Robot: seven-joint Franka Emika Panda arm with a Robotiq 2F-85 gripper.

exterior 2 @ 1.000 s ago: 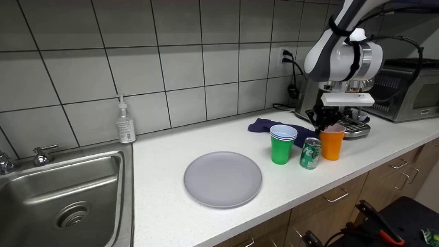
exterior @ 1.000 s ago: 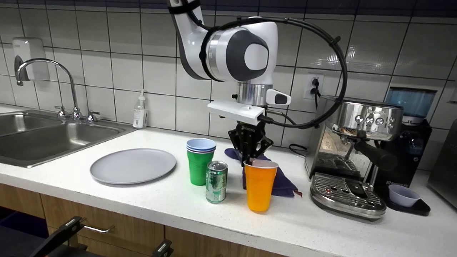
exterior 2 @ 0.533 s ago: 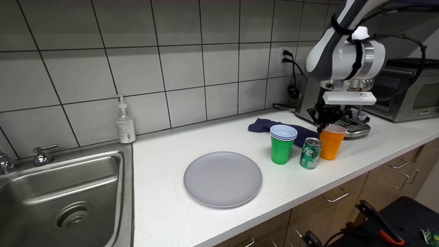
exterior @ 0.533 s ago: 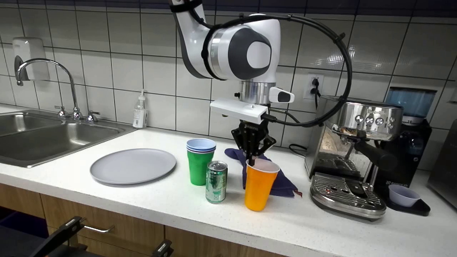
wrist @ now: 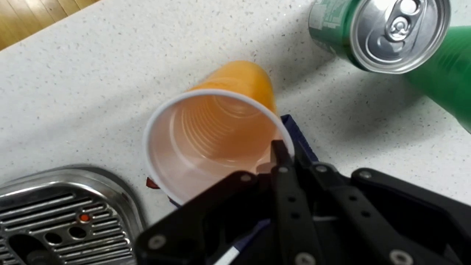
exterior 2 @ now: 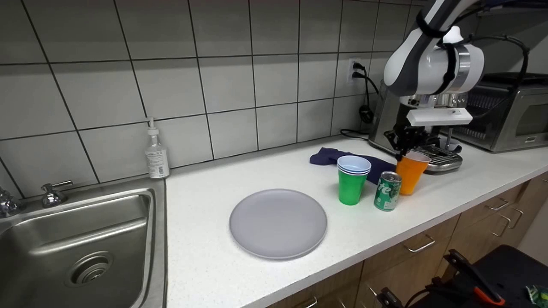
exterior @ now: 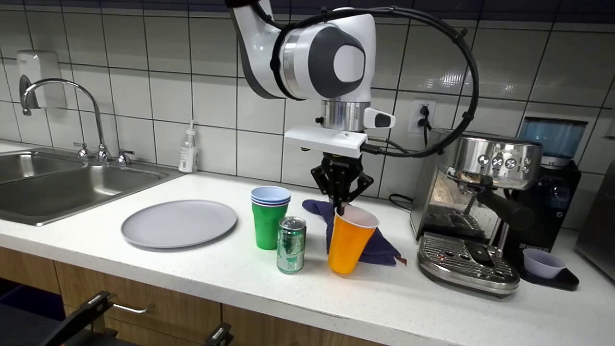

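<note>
Claw [wrist: 290, 150] pinched to a narrow gap over the rim of an orange cup [exterior: 352, 246], one finger inside, one outside.
Held only by that edge, the cup tilts, likely under its own weight, in front of the rumpled blue cloth [exterior: 380, 250]; whether its base clears the counter [exterior: 240, 262] is unclear. Thin-looking plastic, ribbed and pale inside; near it stand a smooth metal can [exterior: 291, 246] and nested green cups [exterior: 270, 223].

Orange cup [exterior: 350, 244], white-rimmed, tilted

"ROBOTIQ" on pincer [exterior: 341, 207], "te" on can [exterior 2: 388, 191]
</note>
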